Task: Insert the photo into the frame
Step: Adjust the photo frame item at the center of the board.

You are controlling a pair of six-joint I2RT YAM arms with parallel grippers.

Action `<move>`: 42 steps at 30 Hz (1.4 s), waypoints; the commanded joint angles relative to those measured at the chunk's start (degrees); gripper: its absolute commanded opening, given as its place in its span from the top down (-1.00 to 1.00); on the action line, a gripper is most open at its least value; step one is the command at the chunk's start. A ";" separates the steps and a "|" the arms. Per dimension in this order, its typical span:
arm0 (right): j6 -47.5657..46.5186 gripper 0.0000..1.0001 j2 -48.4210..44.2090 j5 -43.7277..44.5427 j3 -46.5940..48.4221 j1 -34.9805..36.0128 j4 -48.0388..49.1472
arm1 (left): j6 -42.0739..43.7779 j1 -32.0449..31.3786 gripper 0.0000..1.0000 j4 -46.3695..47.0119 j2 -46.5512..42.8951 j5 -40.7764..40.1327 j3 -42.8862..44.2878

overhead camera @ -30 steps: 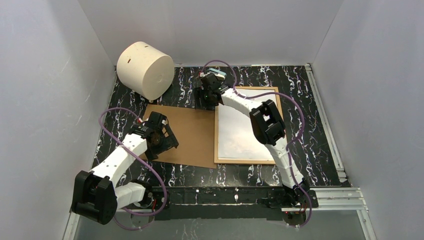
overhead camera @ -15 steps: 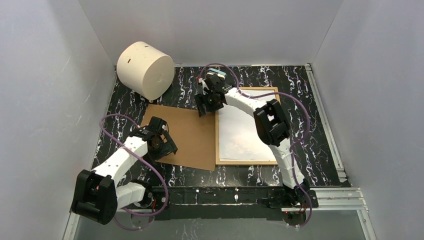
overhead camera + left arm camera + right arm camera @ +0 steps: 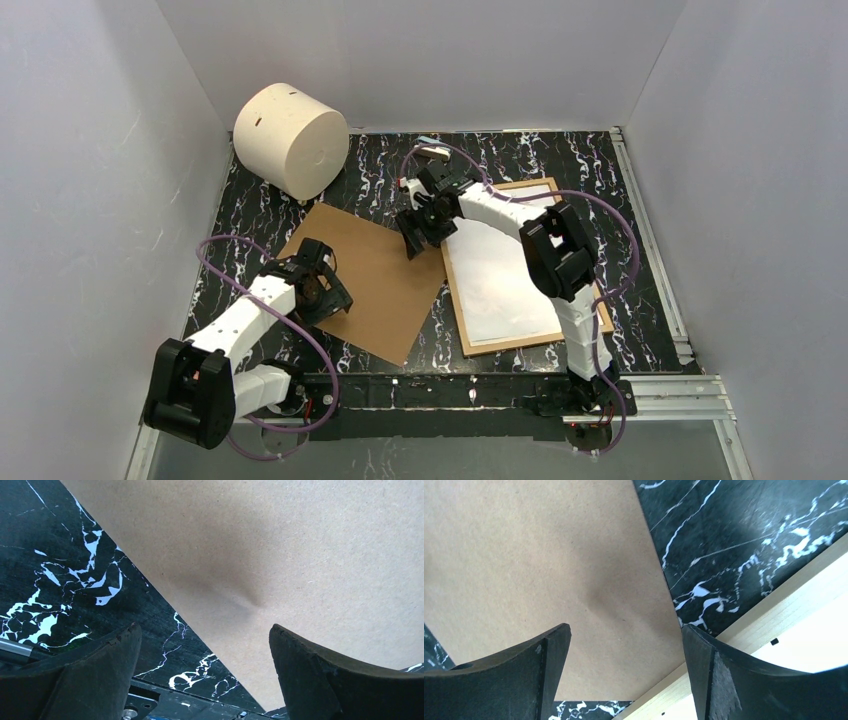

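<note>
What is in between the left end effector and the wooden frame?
From the top view, the brown board fills most of that stretch, then a wedge of black table before the frame.

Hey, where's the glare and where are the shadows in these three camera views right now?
Top view: the inside of the frame is washed out to near white. Left wrist view: a soft dark shadow lies on the brown board. Right wrist view: the frame's inside blows out white at lower right.

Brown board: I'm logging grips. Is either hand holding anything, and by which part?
Nothing is held: the left hand and the right hand are both open over the brown board.
</note>
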 commanded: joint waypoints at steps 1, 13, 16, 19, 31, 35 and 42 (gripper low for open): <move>1.24 -0.82 1.27 -5.72 -7.85 0.20 -9.77 | -1.34 0.61 -0.96 -1.08 -0.89 -2.71 -0.27; 7.85 -0.79 -3.00 -20.51 -19.27 0.52 0.03 | -5.76 2.66 -0.95 4.49 -4.76 3.08 -3.42; 10.34 -0.76 -2.41 -21.84 -18.52 0.56 1.87 | -7.61 3.85 -0.92 2.76 -6.37 3.37 -3.90; 13.24 -0.75 -2.49 -16.12 -17.73 0.56 2.40 | -8.65 4.29 -0.94 -3.93 -7.37 -2.34 -1.66; 18.34 -0.72 -5.78 -2.84 -14.85 1.13 5.03 | -7.85 8.66 -0.97 -3.73 -3.29 -9.98 -0.06; 20.78 -0.71 -5.19 -1.64 -13.05 1.12 7.62 | -7.68 11.04 -0.97 4.65 -4.62 -6.73 -4.26; 22.20 -0.69 -1.34 -3.58 -9.45 1.34 9.19 | -10.37 13.34 -0.96 7.77 -9.15 -3.88 -11.74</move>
